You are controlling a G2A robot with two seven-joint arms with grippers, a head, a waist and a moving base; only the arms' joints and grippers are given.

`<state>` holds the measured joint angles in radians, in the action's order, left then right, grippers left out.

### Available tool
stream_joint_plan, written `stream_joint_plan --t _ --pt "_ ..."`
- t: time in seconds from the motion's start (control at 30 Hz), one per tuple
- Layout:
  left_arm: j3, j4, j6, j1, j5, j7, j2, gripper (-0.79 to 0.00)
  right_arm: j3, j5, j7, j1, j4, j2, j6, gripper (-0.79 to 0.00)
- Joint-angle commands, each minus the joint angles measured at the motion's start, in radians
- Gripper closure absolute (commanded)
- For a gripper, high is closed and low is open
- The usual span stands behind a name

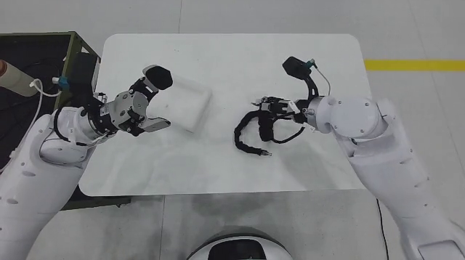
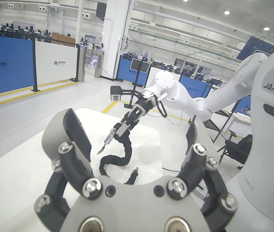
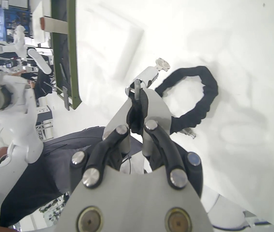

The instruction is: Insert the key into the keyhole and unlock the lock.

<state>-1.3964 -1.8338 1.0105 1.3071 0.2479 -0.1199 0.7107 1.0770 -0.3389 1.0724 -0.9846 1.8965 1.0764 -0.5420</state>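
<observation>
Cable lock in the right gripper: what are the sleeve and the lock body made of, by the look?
The sleeve: black woven fabric, matte; it bunches in wrinkles along its length. The lock body: metal, probably chrome-plated or polished steel, judging by the bright mirror-like highlights. Which metal cannot be told.

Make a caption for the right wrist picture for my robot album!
Right gripper pinches the chrome lock, key sticking out of its end; the black cable loops over the white table.
</observation>
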Motion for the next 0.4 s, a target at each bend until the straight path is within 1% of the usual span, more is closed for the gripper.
stream_joint_plan --t 0.0,0.07,0.23,0.33,0.37 --pt "0.0 0.0 0.0 0.0 0.0 0.0 0.0 -0.785 -0.004 -0.041 -0.015 0.0 0.006 0.001 -0.005 -0.785" --pt "0.0 0.0 0.0 0.0 0.0 0.0 0.0 -0.785 0.009 -0.079 -0.041 -0.011 0.041 -0.001 -0.013 -0.785" --pt "0.0 0.0 0.0 0.0 0.0 0.0 0.0 -0.785 0.074 -0.17 -0.131 -0.08 0.175 -0.01 0.03 -0.785" --pt "0.0 0.0 0.0 0.0 0.0 0.0 0.0 -0.785 0.125 -0.188 -0.215 -0.147 0.242 -0.014 0.069 -0.785" --pt "0.0 0.0 0.0 0.0 0.0 0.0 0.0 -0.785 0.136 -0.179 -0.224 -0.163 0.252 -0.014 0.079 -0.785"
